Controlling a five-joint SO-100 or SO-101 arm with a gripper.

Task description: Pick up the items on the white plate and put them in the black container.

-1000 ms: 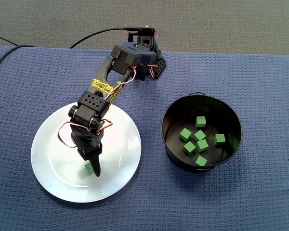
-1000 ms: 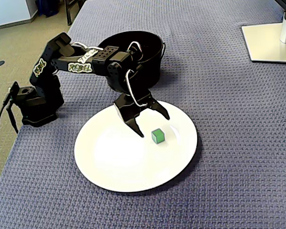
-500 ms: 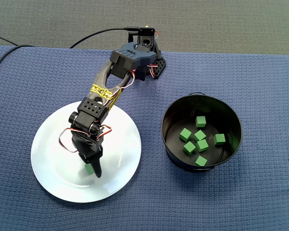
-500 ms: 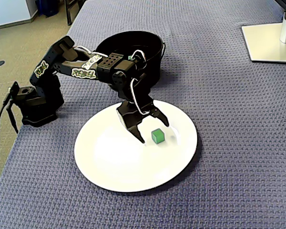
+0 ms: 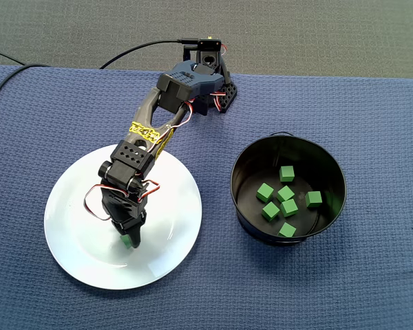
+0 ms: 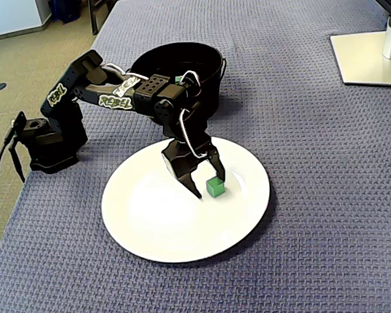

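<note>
Green cube (image 6: 215, 187): the only item on the white plate (image 6: 150, 222), sitting flat a little off the plate's centre. The plate lies on the blue-clothed tabletop (image 5: 372, 289), toward its left edge in the top-down fixed view. The pincer (image 6: 208, 183) points down with its tips at plate level and its jaws narrow, straddling the cube. One fingertip appears to rest against the cube's far side. The other is just beside the opposite face, with a sliver of plate showing between. Judgement: positioned to squeeze across opposite faces, grip not yet made. The black container (image 5: 334, 172) stands toward the right edge, well apart from the plate. It holds several green cubes (image 5: 285, 193), so this one likely goes there too.
</note>
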